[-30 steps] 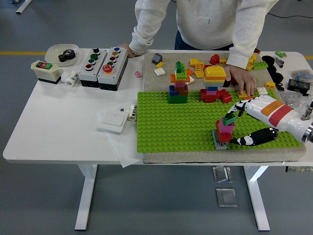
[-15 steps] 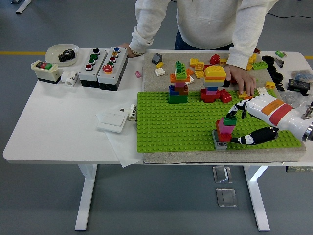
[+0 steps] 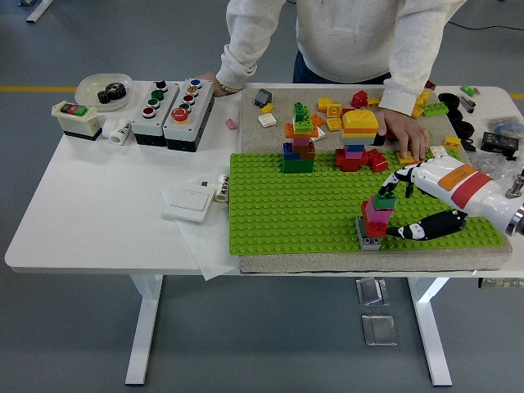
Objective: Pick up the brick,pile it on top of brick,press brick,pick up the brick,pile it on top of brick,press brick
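A small stack [image 3: 375, 219] of pink and red bricks on a grey base stands near the front right of the green baseplate [image 3: 286, 209]. A dark green brick [image 3: 385, 200] sits slightly tilted on top of it. My right hand [image 3: 394, 211] reaches in from the right. Its fingertips [image 3: 399, 182] are on the green brick and the black thumb [image 3: 419, 230] stretches toward the stack's base. A taller stack [image 3: 300, 141] and a yellow-topped stack [image 3: 359, 135] stand at the plate's far edge. My left arm is out of the picture.
A person stands at the far side, one hand [image 3: 404, 134] resting by loose bricks [image 3: 332, 110] on the mat, the other [image 3: 214, 82] by the button boxes [image 3: 173, 110]. A white switch plate [image 3: 188, 201] lies left of the baseplate. Dark parts [image 3: 495, 139] lie at the far right.
My right hand has shifted very slightly and its thumb has lifted a little. The green brick stays on top of the stack. The person has not moved.
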Robot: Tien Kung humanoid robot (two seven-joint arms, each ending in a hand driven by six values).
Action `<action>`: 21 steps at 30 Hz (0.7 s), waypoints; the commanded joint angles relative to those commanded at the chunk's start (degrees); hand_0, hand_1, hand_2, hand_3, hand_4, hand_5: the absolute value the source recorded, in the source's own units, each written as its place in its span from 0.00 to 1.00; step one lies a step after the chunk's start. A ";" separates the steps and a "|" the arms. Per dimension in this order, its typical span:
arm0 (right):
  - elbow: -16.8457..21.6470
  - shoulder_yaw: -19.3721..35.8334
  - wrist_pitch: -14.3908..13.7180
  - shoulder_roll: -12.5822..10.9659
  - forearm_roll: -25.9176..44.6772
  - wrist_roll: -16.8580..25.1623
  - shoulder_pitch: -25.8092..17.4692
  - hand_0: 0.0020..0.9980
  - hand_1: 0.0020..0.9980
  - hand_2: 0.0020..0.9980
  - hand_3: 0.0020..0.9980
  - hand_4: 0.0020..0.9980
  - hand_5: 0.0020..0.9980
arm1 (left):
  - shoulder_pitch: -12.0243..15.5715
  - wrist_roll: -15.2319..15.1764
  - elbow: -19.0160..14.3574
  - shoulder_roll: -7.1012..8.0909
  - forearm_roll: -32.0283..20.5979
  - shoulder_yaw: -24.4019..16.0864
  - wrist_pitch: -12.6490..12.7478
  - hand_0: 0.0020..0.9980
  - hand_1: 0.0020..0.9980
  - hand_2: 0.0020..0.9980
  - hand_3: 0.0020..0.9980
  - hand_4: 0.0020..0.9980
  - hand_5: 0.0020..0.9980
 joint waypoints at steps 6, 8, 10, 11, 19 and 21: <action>0.27 0.26 -0.14 -0.12 -0.26 -0.08 -0.03 0.32 0.47 0.63 0.63 0.90 0.49 | -0.08 0.01 0.00 0.04 -0.01 -0.01 -0.04 0.80 0.72 0.61 0.53 0.53 0.51; 0.32 0.28 -0.21 -0.11 -0.32 -0.07 -0.04 0.32 0.47 0.63 0.63 0.90 0.49 | -0.08 0.00 0.00 0.05 -0.05 0.01 -0.04 0.80 0.72 0.61 0.53 0.53 0.51; 0.30 0.30 -0.29 -0.06 -0.37 -0.07 -0.02 0.31 0.47 0.63 0.63 0.90 0.49 | -0.09 0.01 0.00 0.05 -0.04 -0.02 -0.04 0.80 0.72 0.61 0.53 0.53 0.51; 0.29 0.30 -0.31 -0.06 -0.38 -0.08 -0.02 0.31 0.47 0.63 0.63 0.90 0.49 | -0.09 0.01 0.00 0.04 -0.03 -0.04 -0.04 0.80 0.72 0.61 0.53 0.53 0.51; 0.50 0.86 -1.28 -0.13 -0.58 -0.02 -0.32 0.30 0.47 0.63 0.63 0.89 0.49 | 0.05 0.06 0.00 0.01 0.25 -0.18 -0.09 0.80 0.72 0.60 0.53 0.53 0.51; 0.81 0.94 -1.55 -0.28 -0.73 -0.09 -0.42 0.30 0.47 0.63 0.63 0.89 0.49 | 0.11 0.08 0.00 0.01 0.37 -0.23 -0.12 0.80 0.72 0.60 0.53 0.53 0.51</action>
